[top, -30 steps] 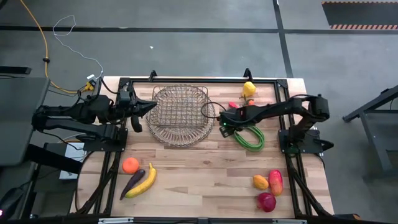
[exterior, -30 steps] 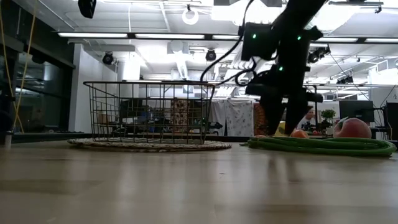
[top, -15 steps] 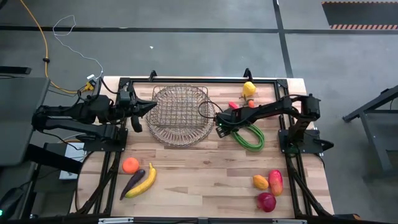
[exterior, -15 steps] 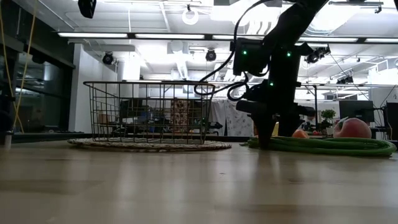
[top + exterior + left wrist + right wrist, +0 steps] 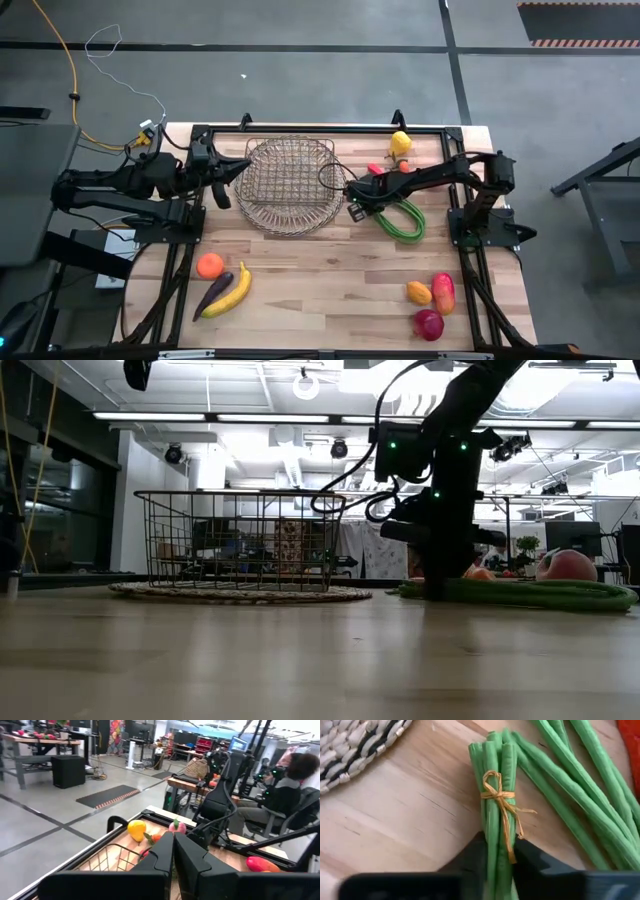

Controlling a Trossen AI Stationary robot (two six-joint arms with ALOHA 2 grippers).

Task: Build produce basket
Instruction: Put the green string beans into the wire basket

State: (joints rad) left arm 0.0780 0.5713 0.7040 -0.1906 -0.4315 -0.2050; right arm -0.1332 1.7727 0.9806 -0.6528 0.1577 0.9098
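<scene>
Right gripper (image 5: 498,851) down on table just beside basket (image 5: 291,185), fingers pinched narrow around tied end of long green beans (image 5: 496,795), just short of raffia knot (image 5: 501,802). Bundle end sits between the two pads, pointing forward out of the grip; rest of the loop trails away on the far side from the basket and curls back along the board. Mat edge (image 5: 355,745) under basket visible just ahead and to one side of the pincer. Grip looks closed on the beans, though contact on the underside not visible, so seating of pads only probable. Left gripper (image 5: 238,172) parked at opposite rim of basket, fingers pressed together, holding nothing. Basket appears empty; lemon (image 5: 400,142) and red chilli (image 5: 375,169) lie just behind the working arm; orange (image 5: 209,265), eggplant (image 5: 213,293) and banana (image 5: 231,292) well apart at the near left; mangoes and red onion well apart at the near right. Risks from here: grip near the very tip, so stalks could slide out on lifting; long limp loop likely to drag, snag the chilli or catch on the basket wire rim; too low a carry would hang the tail outside the basket; squeezing harder could splay stalks past the knot.
</scene>
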